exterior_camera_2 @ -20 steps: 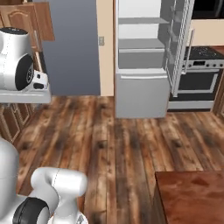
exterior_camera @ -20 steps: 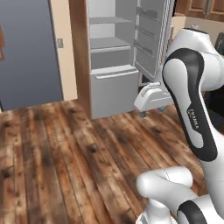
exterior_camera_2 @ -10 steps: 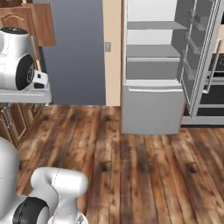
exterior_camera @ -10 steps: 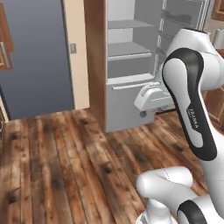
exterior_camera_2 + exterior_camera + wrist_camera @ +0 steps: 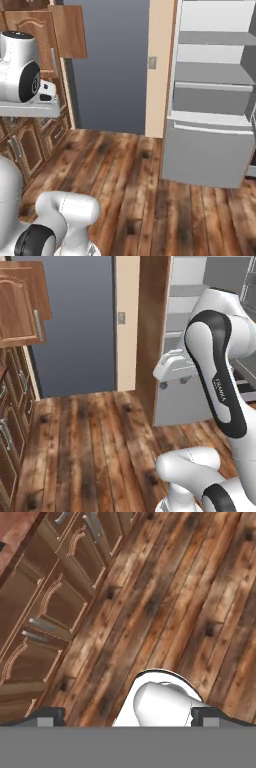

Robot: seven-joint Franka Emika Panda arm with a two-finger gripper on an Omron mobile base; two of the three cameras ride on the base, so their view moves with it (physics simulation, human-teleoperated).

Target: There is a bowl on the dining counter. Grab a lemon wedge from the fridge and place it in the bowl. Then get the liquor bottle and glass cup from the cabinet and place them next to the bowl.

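Gripper (image 5: 127,717) hangs spread wide with nothing between its tips, pointed down at the plank floor (image 5: 180,602) beside wooden cabinet drawers (image 5: 55,607). Across the room the fridge (image 5: 210,100) stands open, its shelves bare as far as they show.

Dark plank wooden floor (image 5: 130,175), open fridge (image 5: 210,150) and wooden base cabinets (image 5: 45,607) standing on it

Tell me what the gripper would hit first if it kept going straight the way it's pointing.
Probably the wood floor. The open gripper looks down at bare planks beside the lower cabinets, with nothing between; depth is hard to judge.
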